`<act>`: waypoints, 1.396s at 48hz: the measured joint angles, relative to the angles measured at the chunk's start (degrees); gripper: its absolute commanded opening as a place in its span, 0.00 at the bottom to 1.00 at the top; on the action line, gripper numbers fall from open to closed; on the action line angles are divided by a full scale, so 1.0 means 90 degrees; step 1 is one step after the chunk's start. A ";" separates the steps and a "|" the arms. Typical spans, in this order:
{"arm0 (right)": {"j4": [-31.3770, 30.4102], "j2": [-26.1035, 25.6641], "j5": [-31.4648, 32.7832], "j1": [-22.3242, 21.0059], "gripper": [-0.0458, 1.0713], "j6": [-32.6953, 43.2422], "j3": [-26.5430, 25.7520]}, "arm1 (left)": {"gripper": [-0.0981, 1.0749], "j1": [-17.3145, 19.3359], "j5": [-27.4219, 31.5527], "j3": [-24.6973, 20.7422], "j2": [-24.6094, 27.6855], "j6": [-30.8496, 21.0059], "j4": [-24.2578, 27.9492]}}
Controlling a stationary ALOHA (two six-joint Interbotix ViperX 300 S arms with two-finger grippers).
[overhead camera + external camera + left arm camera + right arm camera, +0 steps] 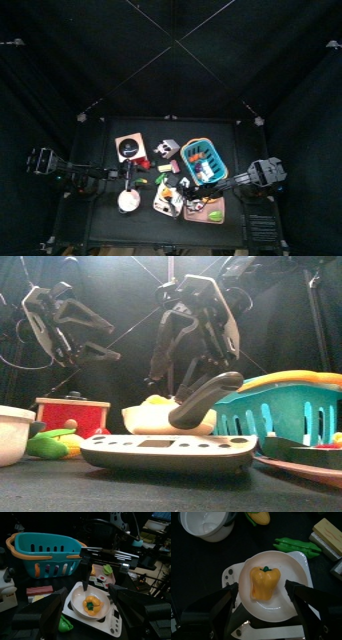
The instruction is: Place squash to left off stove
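Observation:
The yellow squash (264, 583) lies on a white dish (294, 567) that sits on a white toy cooktop. My right gripper (263, 596) hangs just above it, jaws open on either side and not touching it. The squash also shows in the left wrist view (91, 604) and the front view (160, 402). My left gripper (90, 614) is open and empty, held higher and pointing at the same dish. In the front view the right gripper (191, 366) hangs over the dish and the left gripper (67, 351) hangs further left. The tan-orange stove (130, 147) lies at the table's back left.
A teal basket (203, 162) with an orange rim stands right of the dish. A white bowl (208, 524), corn (258, 517) and green beans (298, 546) lie close to the dish. A red block (74, 414) stands behind the bowl. A toy cooktop is at the front.

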 measured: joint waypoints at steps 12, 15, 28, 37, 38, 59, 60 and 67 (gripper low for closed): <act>0.0000 0.0361 0.0117 0.0000 0.98 -0.0020 -0.0195 | 0.93 0.0000 0.0000 0.0000 0.0000 0.0000 0.0000; 0.0000 0.0449 0.0205 0.0000 0.98 -0.0029 -0.0254 | 0.93 0.0000 0.0000 0.0000 0.0000 0.0000 0.0000; 0.0000 0.0703 0.0596 -0.0029 0.97 -0.0039 -0.0410 | 0.93 0.0000 0.0000 0.0000 0.0000 -0.0010 0.0000; 0.0010 0.0703 0.0654 -0.0039 0.97 -0.0049 -0.0420 | 0.93 0.0000 0.0000 0.0000 0.0010 0.0000 0.0000; 0.0010 0.0703 0.0654 -0.0039 0.97 -0.0049 -0.0420 | 0.93 -0.0010 0.0000 -0.0010 0.0010 0.0000 0.0000; 0.0107 0.0703 0.0664 -0.0029 0.97 -0.0049 -0.0420 | 0.93 0.0000 0.0000 0.0000 0.0000 0.0000 0.0000; 0.0107 0.0703 0.0664 -0.0039 0.97 -0.0049 -0.0420 | 0.93 0.0000 0.0000 0.0000 0.0010 -0.0010 0.0000; 0.0146 0.0732 0.0664 -0.0039 0.96 -0.0049 -0.0420 | 0.93 -0.0010 0.0000 0.0000 0.0000 0.0000 0.0000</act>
